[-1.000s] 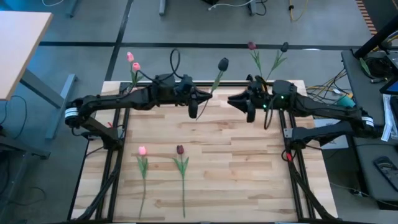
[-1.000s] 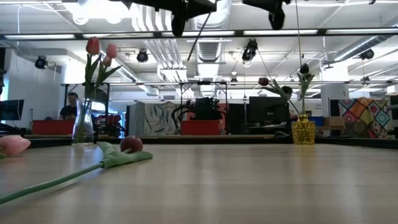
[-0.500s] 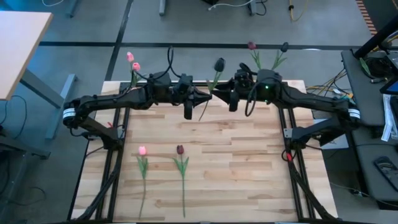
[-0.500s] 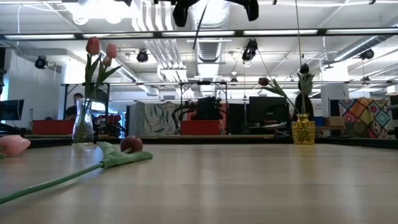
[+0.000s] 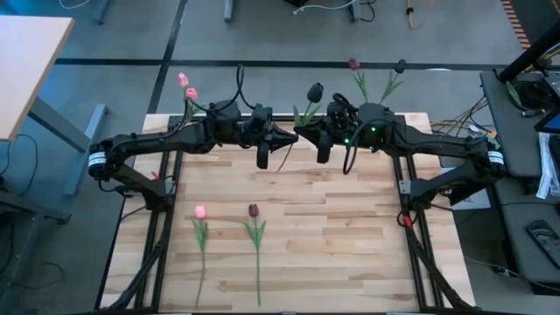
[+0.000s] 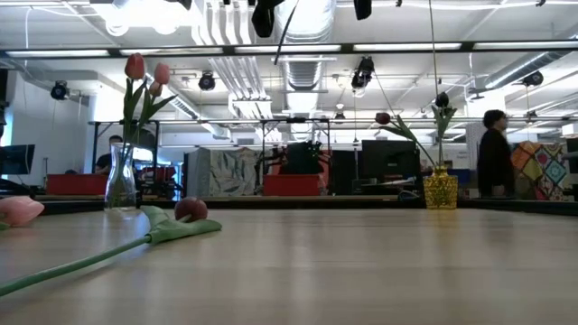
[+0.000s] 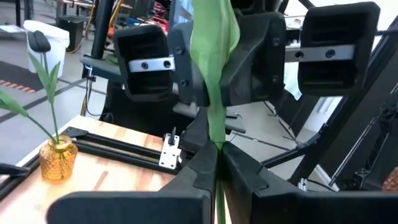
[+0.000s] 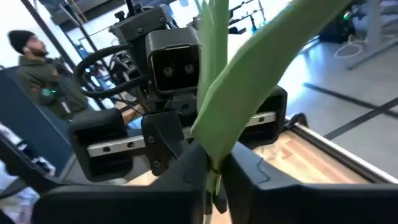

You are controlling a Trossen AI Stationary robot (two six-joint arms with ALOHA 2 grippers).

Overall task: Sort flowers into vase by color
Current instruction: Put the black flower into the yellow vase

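A dark maroon tulip (image 5: 314,90) with a long green stem is held high over the table's far middle, between both grippers. My left gripper (image 5: 291,138) (image 7: 219,158) reaches in from the left, shut on the stem. My right gripper (image 5: 304,133) (image 8: 214,168) faces it from the right, shut on the same flower. Both show at the low view's top edge, with the stem (image 6: 287,36) between them. One pink tulip (image 5: 200,213) and one maroon tulip (image 5: 253,211) lie flat on the table's near left part. My left gripper pinches the thin stem (image 7: 219,180) just under the leaf (image 7: 214,56) between its two fingers, coming level from the table's left, across the stem. The tulip is lifted clear, roughly upright, with its lower stem end (image 5: 282,166) hanging free. My right gripper pinches the flower at the base of the leaf (image 8: 216,163) between its two fingers, coming level from the table's right, opposite the left gripper. The leaf (image 8: 242,87) rises above the fingers.
A clear glass vase (image 6: 120,176) with pink tulips (image 5: 186,87) stands at the far left corner. A yellow vase (image 6: 440,190) with dark tulips (image 5: 376,79) stands at the far right. People show in the room beyond the table.
My right gripper has moved toward the table's left, up to my left gripper and the tulip's stem. My left gripper has risen slightly. The tulip has stayed lifted clear.
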